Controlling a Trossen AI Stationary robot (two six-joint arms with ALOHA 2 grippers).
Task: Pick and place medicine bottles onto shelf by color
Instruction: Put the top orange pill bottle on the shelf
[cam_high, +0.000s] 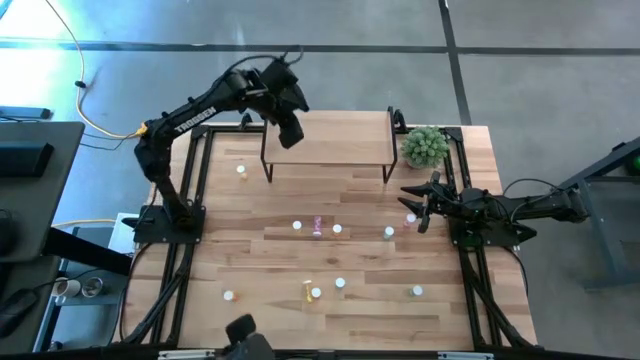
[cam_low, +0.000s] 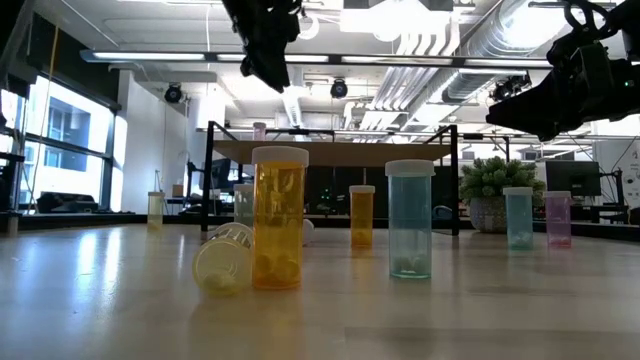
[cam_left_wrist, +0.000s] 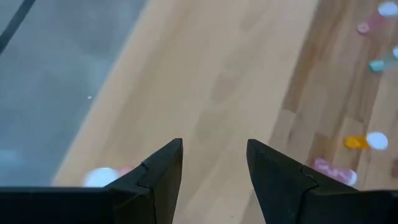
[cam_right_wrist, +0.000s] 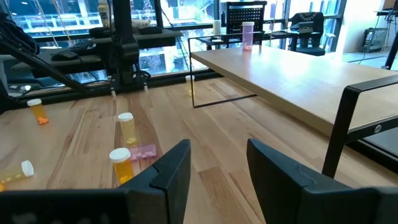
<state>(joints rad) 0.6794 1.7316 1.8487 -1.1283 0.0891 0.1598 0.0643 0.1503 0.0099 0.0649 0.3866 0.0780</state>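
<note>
The shelf (cam_high: 340, 140), a light-wood board on black legs, stands at the table's far side. One pink medicine bottle (cam_right_wrist: 247, 34) stands upright on its far left end, also seen as the bottle (cam_left_wrist: 102, 177) beside my left finger. My left gripper (cam_high: 290, 133) hovers open above that end of the shelf (cam_left_wrist: 205, 81), pointing steeply down, with nothing between its fingers. Several more medicine bottles dot the table: a lying pink one (cam_high: 318, 225), an orange one (cam_high: 307, 290) and a green one (cam_high: 389, 232). My right gripper (cam_high: 414, 206) waits open and level at the table's right side.
A green potted plant (cam_high: 426, 146) stands at the shelf's right end. In the low view, a tall orange bottle (cam_low: 279, 220) with a lying one (cam_low: 222, 262) against it and a teal bottle (cam_low: 410, 220) stand near the front edge. Bare wood lies between the bottles.
</note>
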